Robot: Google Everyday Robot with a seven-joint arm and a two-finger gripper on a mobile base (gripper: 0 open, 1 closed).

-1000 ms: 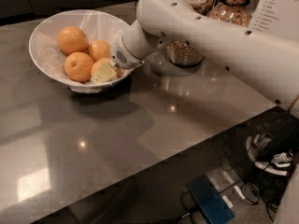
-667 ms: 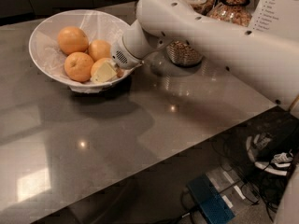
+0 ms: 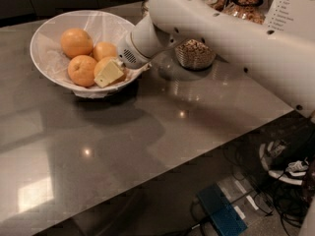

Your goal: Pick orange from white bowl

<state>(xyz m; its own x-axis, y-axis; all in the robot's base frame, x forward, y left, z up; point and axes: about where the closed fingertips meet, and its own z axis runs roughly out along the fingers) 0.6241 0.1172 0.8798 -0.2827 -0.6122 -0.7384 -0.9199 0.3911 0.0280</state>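
The white bowl (image 3: 41,36), lined with crinkled paper, stands at the table's far left. Several oranges lie in it: one at the back (image 3: 76,42), one in the middle (image 3: 104,49), one at the front left (image 3: 81,69). Another orange (image 3: 101,64) at the front right is partly covered by my gripper (image 3: 109,73). The gripper reaches into the bowl from the right, over the rim, and its pale tip lies against that front right orange. The white arm (image 3: 216,28) runs back to the upper right.
Glass jars of cereal (image 3: 196,53) stand just right of the bowl, behind the arm, with more jars (image 3: 246,4) at the back. A white sign (image 3: 295,6) is at the top right. Past the table's front right edge, cables and a blue box (image 3: 221,210) lie on the floor.
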